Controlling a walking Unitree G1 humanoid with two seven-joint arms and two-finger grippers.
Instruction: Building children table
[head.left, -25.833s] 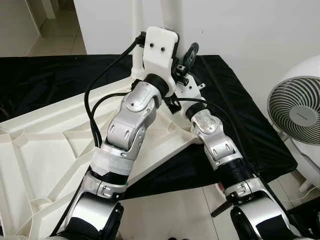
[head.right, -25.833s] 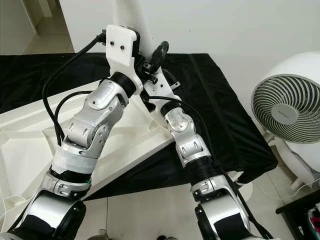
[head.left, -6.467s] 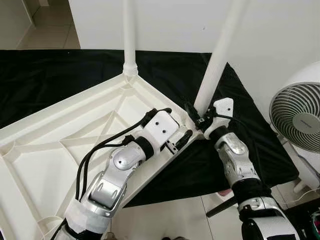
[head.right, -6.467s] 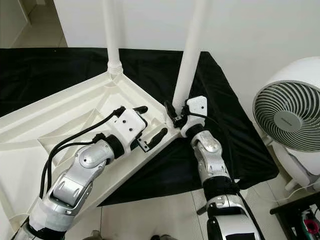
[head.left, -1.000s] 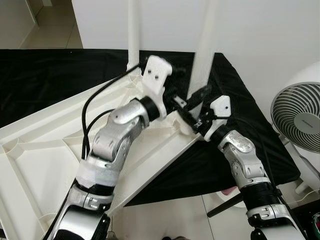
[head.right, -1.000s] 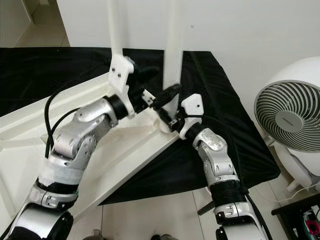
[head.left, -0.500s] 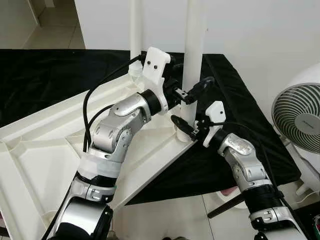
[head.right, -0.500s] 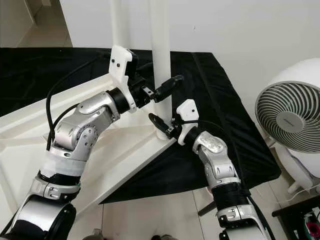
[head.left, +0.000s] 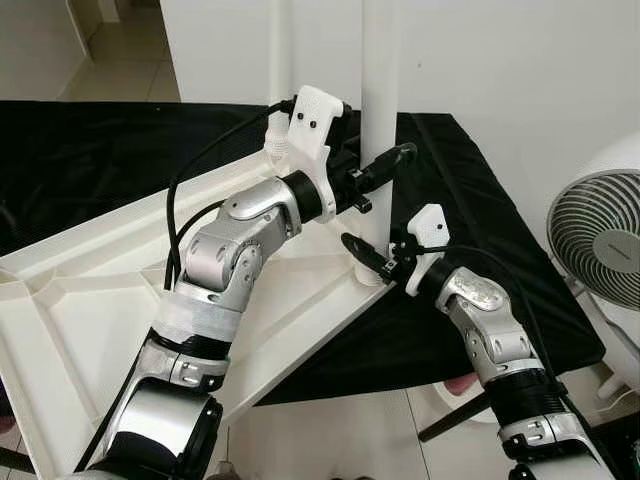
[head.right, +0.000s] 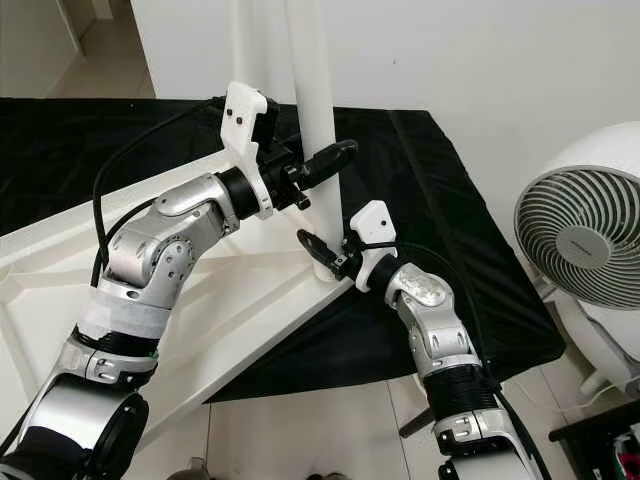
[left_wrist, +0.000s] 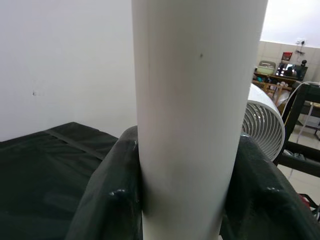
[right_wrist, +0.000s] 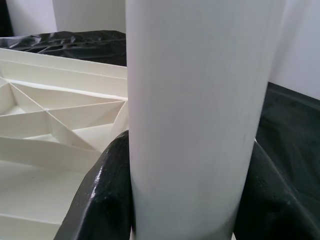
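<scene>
Both grippers clamp one upright white table leg (head.left: 380, 120) at the near corner of the upturned tabletop (head.left: 90, 290): left gripper (head.left: 385, 168) higher, right gripper (head.left: 368, 258) at its base; likely seating it, next pressing or twisting home

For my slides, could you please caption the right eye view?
Both claws, left claw above right claw, clasp an upright white table leg at the upturned tabletop corner.

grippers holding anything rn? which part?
Both grip the same white table leg. The left gripper clamps it partway up the shaft; the right gripper clamps it lower, near the base where it meets the upturned tabletop.
</scene>
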